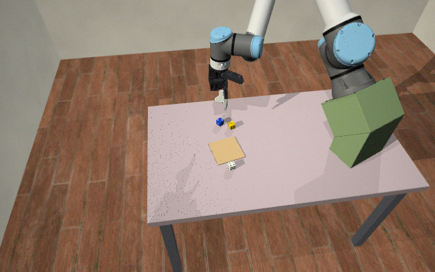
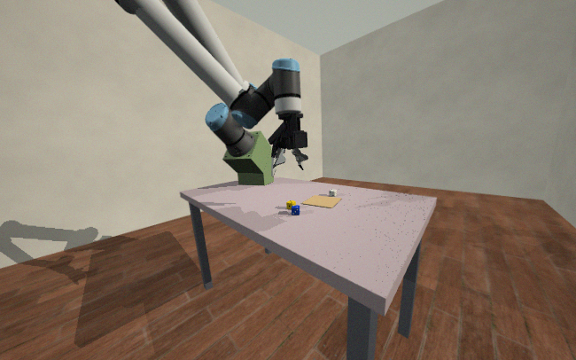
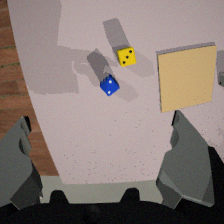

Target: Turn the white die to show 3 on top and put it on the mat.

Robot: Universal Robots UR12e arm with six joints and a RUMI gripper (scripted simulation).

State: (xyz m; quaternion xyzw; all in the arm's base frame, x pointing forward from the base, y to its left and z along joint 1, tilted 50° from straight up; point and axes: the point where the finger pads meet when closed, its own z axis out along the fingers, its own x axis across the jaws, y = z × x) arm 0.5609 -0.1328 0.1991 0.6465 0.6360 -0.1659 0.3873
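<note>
The white die [image 1: 231,165] sits flat on the table, touching or just off the near edge of the tan mat [image 1: 226,150]. It also shows in the exterior view [image 2: 332,192] behind the mat [image 2: 322,200]. In the wrist view only a sliver of the white die shows at the right edge [image 3: 221,78], beside the mat [image 3: 186,77]. My gripper [image 1: 222,99] is open and empty. It hangs above the table's far edge, pointing down, well above the dice. It also shows in the exterior view [image 2: 290,160] and in the wrist view [image 3: 105,165].
A blue die [image 1: 219,121] [image 3: 109,85] and a yellow die [image 1: 231,125] [image 3: 126,56] lie close together between my gripper and the mat. The yellow die shows 3 on top. The green robot base block [image 1: 363,120] stands at the table's right side.
</note>
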